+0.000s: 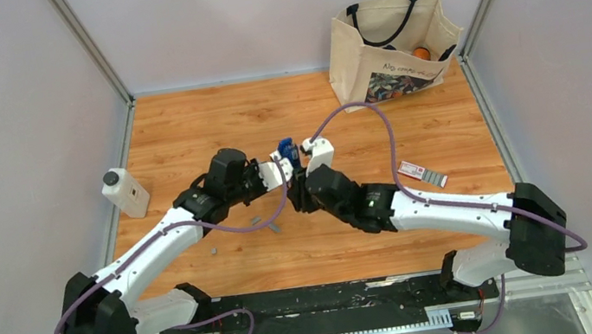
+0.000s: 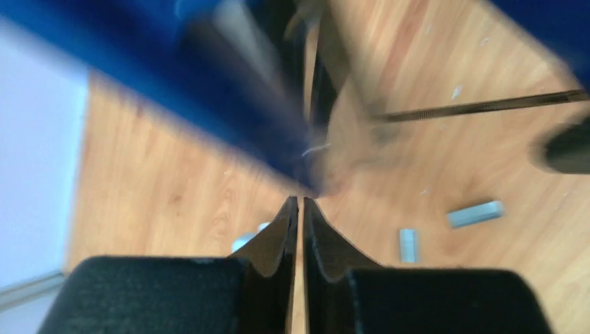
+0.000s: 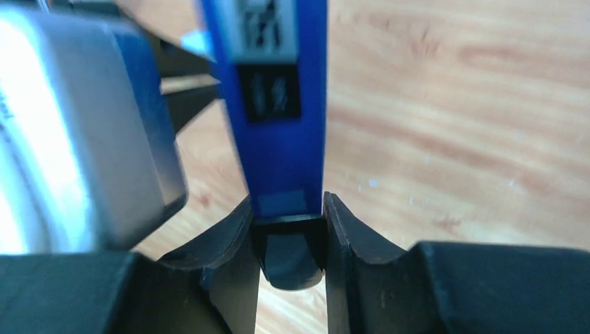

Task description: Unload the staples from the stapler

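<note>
Held small slim blue stapler [image 3: 278,125] with black top aloft over wooden table [image 1: 207,118] centre, end pinched between right gripper [image 3: 289,209] fingers, left gripper [image 2: 300,202] fingers pressed nearly together at its 9 o'clock; judged light, rigid, slick, best clamped across flat sides; short grey metal staples [image 2: 475,213] loose below.

Tote bag [image 1: 386,54], white bottle [image 1: 125,193], perhaps a carton [image 1: 422,173].

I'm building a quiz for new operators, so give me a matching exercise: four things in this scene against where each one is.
Things:
1 stapler
2 white bottle
3 tote bag
4 red-and-white carton

Places:
A standing in the far right corner
B standing at the left edge
C held up in the middle
D lying flat at mid-right

Pairs: 1-C, 2-B, 3-A, 4-D
</note>
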Controlling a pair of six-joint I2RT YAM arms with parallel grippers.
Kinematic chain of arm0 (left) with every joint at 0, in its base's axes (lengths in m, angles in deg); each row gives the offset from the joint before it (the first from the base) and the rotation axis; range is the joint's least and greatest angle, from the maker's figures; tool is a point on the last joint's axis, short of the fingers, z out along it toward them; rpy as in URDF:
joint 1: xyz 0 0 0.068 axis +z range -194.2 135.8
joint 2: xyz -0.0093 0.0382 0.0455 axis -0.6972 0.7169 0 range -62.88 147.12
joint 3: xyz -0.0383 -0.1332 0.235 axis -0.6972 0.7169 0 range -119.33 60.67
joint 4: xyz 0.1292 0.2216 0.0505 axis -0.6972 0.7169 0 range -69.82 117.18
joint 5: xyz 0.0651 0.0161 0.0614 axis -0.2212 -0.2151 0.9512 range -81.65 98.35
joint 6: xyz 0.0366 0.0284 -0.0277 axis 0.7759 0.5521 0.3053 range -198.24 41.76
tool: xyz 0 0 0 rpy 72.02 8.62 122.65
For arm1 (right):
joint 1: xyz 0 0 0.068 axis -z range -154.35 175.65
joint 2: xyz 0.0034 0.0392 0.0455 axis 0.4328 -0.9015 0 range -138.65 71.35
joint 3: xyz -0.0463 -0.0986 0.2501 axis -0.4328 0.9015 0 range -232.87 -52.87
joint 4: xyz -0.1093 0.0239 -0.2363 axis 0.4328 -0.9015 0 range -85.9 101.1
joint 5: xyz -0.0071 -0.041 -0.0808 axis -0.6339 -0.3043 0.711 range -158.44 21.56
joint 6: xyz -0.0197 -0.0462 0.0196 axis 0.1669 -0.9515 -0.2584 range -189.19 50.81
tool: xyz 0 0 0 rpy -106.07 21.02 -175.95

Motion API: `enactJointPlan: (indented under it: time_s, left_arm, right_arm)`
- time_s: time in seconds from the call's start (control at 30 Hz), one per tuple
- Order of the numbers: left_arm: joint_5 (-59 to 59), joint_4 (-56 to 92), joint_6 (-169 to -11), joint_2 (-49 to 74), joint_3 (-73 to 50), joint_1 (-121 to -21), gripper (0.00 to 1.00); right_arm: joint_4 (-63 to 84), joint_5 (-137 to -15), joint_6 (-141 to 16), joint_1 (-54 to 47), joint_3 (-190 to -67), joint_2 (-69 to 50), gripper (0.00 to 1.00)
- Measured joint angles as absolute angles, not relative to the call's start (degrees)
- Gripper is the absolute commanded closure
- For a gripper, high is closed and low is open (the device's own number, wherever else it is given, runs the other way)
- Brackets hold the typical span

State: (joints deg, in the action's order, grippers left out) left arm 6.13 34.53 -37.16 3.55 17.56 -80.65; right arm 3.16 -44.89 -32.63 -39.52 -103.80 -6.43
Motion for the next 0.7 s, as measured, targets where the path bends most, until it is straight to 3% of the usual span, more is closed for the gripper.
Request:
enactJointPlan:
  time_s: [0.2, 0.4, 0.47, 0.7]
  left_arm:
    - [-9.41, 51.47, -43.79, 3.12, 7.4, -80.54, 0.79]
    - [-20.71, 61.39, -47.26, 0.43, 5.63, -80.89, 0.65]
    - [-22.33, 62.5, -49.62, -0.34, 4.86, -79.08, 0.58]
    - [-26.79, 62.5, -57.69, -0.82, 0.47, -63.54, 0.56]
  right_arm:
    - [2.74, -45.06, -35.85, -31.65, -112.15, -7.21, 1.0]
    - [0.86, -45.98, -37.84, -25.58, -115.65, -13.01, 1.0]
    - [-0.06, -47.05, -38.58, -24.57, -117.38, -16.15, 1.0]
    - [-7.1, -50.22, -42.45, -22.89, -131.82, -33.51, 1.0]
